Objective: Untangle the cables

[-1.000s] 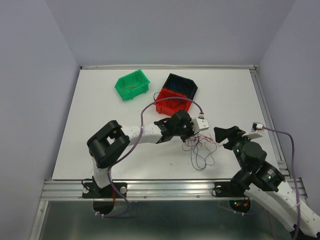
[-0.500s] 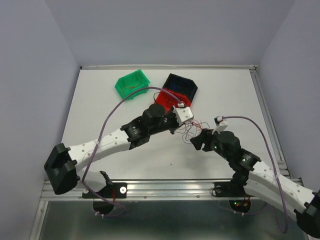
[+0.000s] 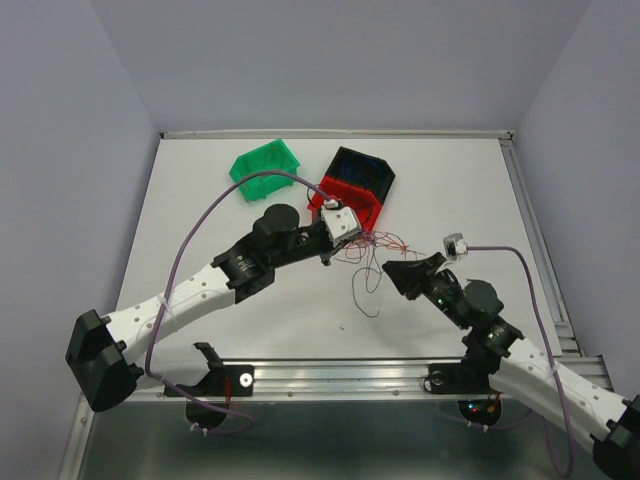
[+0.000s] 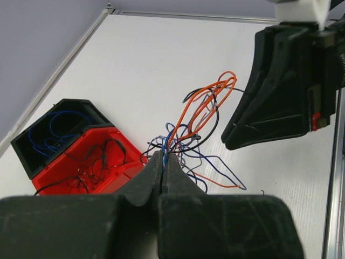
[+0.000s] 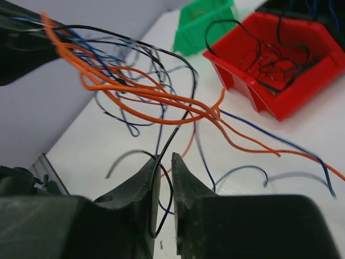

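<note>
Left fingers [image 4: 145, 178] pressed together, pinching cables [image 4: 200, 105]. Right fingers [image 5: 141, 181] narrowly parted behind black strand. Red bin [image 3: 368, 210], 11 o'clock from tangle, holds black strands.

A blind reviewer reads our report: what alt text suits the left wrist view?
The left gripper is shut on a tangle of thin orange, blue and black wires over a white table. A red plastic bin sits at left; the black right gripper hangs at upper right.

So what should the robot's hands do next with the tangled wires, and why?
Probably open the right gripper wider, then close it on the tangled wires. The left gripper clamps the tangled bundle of thin coloured wires, so pulling could follow.
</note>
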Controlling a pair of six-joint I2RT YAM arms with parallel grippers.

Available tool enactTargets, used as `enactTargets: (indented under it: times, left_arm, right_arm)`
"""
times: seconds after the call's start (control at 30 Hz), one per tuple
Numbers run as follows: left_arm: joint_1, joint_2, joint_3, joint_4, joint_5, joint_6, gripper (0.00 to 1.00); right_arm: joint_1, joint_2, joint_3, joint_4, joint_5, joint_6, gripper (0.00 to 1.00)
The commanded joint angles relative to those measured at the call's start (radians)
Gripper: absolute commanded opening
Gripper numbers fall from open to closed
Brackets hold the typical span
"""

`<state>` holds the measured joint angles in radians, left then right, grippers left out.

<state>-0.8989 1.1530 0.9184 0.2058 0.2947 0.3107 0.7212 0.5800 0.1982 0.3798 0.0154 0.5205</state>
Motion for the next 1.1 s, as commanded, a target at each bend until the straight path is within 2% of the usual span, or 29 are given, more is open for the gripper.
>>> enactTargets:
  times: [0.0,0.1,0.13,0.2,0.23,0.27,0.43,0.87,1.0,1.07]
  left_arm:
    - [0.021,-0.004,0.013,0.029,0.06,-0.028,0.0]
    - [0.032,-0.003,0.014,0.026,0.093,-0.036,0.0]
    - [0.034,-0.003,0.014,0.023,0.109,-0.036,0.0]
    - [0.038,-0.001,0.022,0.014,0.127,-0.041,0.0]
    - [0.038,-0.003,0.023,0.011,0.127,-0.042,0.0]
    - [0.04,-0.004,0.02,0.01,0.13,-0.044,0.0]
    - [0.064,-0.042,0.011,0.021,0.132,-0.053,0.0]
    - [0.083,-0.127,0.016,-0.014,0.207,-0.064,0.0]
    - [0.084,-0.116,0.029,-0.048,0.248,-0.059,0.0]
    - [0.084,-0.081,0.053,-0.068,0.27,-0.058,0.0]
  right_arm:
    - [0.006,-0.138,-0.072,0.166,-0.172,-0.06,0.29]
    - [0.006,-0.175,-0.092,0.166,-0.206,-0.079,0.39]
    - [0.006,-0.175,-0.094,0.169,-0.195,-0.083,0.54]
    - [0.007,-0.163,-0.094,0.174,-0.161,-0.083,0.7]
    - [0.007,-0.158,-0.094,0.176,-0.161,-0.083,0.7]
    - [0.006,-0.155,-0.094,0.176,-0.131,-0.079,0.8]
    - [0.006,-0.146,-0.095,0.176,-0.077,-0.068,0.94]
    - [0.006,-0.028,-0.103,0.228,0.055,-0.114,0.94]
    - [0.006,-0.012,-0.143,0.38,-0.003,-0.128,0.94]
    - [0.006,-0.012,-0.166,0.435,-0.054,-0.123,0.9]
